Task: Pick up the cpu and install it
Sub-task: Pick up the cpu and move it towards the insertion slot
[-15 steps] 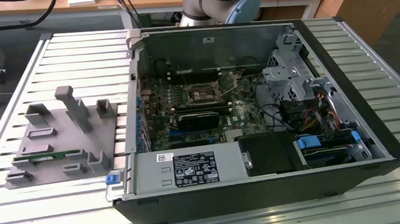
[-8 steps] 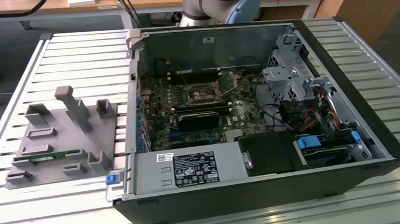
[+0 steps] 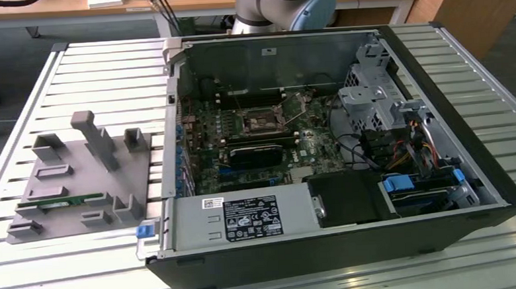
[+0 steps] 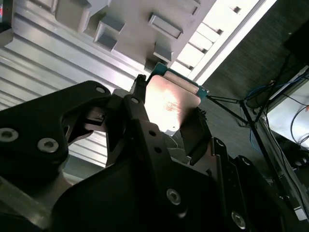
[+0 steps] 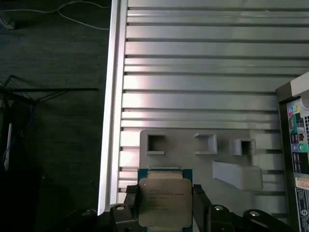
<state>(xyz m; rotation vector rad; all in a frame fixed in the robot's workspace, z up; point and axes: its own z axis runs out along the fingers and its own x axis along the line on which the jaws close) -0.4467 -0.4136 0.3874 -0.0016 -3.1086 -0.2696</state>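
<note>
First wrist view: cpu (image 5: 164,205) clamped in gripper (image 5: 164,195).

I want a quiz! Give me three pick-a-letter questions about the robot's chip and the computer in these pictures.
1. Where is the chip? A. inside the computer B. held in the gripper C. on the floor
2. What colour is its top? A. silver-grey B. red C. yellow
3. The computer case is: A. shut B. upside down C. open
Answers: 1 B, both wrist views show the gripper clamping its edges. 2 A, it shines metal grey. 3 C, the exterior view shows the circuit board inside.
</note>
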